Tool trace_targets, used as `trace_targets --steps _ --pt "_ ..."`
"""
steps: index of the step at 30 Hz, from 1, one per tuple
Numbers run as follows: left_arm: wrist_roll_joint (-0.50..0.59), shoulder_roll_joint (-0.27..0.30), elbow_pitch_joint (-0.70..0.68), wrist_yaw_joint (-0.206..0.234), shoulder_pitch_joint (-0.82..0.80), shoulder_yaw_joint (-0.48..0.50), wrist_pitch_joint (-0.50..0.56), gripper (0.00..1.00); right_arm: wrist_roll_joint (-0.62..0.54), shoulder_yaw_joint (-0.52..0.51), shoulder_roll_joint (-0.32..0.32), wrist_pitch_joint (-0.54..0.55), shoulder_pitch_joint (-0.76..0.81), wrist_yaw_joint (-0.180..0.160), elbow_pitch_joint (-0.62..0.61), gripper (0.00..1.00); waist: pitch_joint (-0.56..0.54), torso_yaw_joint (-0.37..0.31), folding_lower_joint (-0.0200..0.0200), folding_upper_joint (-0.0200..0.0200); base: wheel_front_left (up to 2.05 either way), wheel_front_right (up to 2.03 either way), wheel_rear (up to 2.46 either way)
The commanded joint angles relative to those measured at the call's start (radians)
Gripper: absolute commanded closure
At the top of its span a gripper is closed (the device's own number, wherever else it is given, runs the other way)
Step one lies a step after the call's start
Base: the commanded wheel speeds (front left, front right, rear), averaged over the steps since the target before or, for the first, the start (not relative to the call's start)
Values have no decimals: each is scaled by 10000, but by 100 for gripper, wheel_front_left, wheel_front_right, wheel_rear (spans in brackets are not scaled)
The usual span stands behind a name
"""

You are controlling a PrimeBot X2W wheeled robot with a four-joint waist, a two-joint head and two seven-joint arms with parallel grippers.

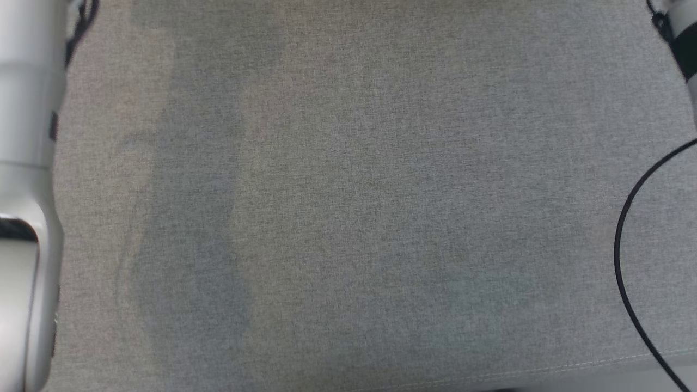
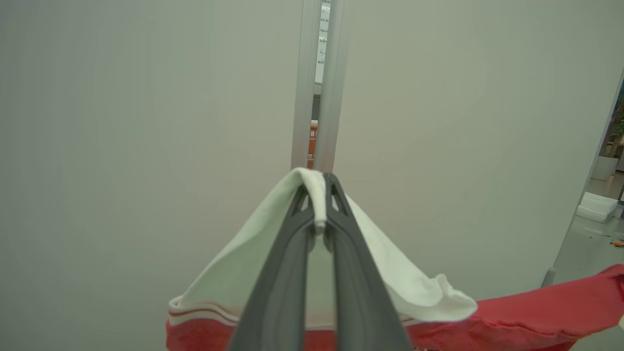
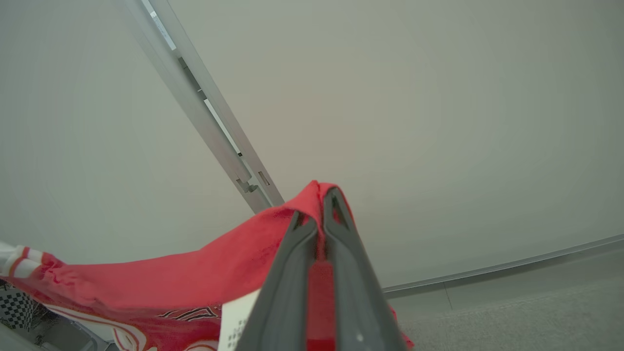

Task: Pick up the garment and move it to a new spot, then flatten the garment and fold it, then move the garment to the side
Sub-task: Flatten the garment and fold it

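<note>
Currently gripping the garment [image 2: 390,263] with both tools. In left wrist view, pinching a white edge fold with the left gripper [image 2: 319,195], jaws pressed fully together, cloth pulled over the tips at frame centre. Draping white fabric down toward 7 and 4 o'clock, with a red-and-white striped band at 7 and red cloth stretching off toward 3 o'clock. Behind, pale wall panels split by an aluminium post [image 2: 304,97] at 12 o'clock.

In right wrist view, clamping a red fold with the right gripper [image 3: 317,209], jaws likewise closed tight, red cloth squeezed between them. Trailing red fabric from the tips out to 8 o'clock, ending in a white striped cuff. White label [image 3: 236,317] at 6 o'clock, just beside one finger.

In head view, looking down on grey upholstery [image 1: 348,196]. Pale left forearm [image 1: 22,163] at 9 o'clock, right arm [image 1: 683,32] at 2 o'clock, black cable [image 1: 626,245] curving from 3 down to 4 o'clock.
</note>
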Motion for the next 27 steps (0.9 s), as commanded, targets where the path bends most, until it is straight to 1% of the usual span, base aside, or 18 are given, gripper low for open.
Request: trace_targets --steps 1,2,4,7,10,16,20,24,27 --pt "-19 195 -373 -18 729 189 -85 100 211 106 -133 -122 630 0 -157 100 -270 9 -1 0 0 0 0" --pt "-2 264 -650 -15 1228 335 -76 100 325 208 -154 -153 1000 0 -294 100 -365 -5 -1 0 0 0 0" --pt "113 339 -1447 152 2479 704 -68 100 569 409 -283 -252 1897 0 -608 100 -606 -17 -1 0 0 0 0" --pt "256 291 -2838 438 4568 1377 -69 100 914 707 -563 -366 3408 -2 -1189 100 -983 7 -1 0 0 0 0" --pt "402 105 -4282 754 6672 1961 -72 100 1186 946 -768 -446 4907 0 -1818 100 -1315 38 -1 0 0 0 0" --pt "590 -518 -6417 1133 10533 2771 -65 100 1640 964 -927 -519 7532 -2 -2884 100 -1932 -20 -1 0 0 0 0" --pt "777 -785 -7260 1227 12635 3020 -65 100 1649 620 -820 -510 8987 0 -3396 100 -2388 -57 -1 0 0 0 0" --pt "764 -1047 -7637 1244 14304 3044 -66 100 1443 162 -745 -513 10273 -2 -3702 100 -2867 19 -1 0 0 0 0" --pt "889 -1124 -7736 1309 15162 2986 -66 100 1268 -151 -591 -513 11196 -2 -3904 100 -3225 108 -1 0 0 0 0"
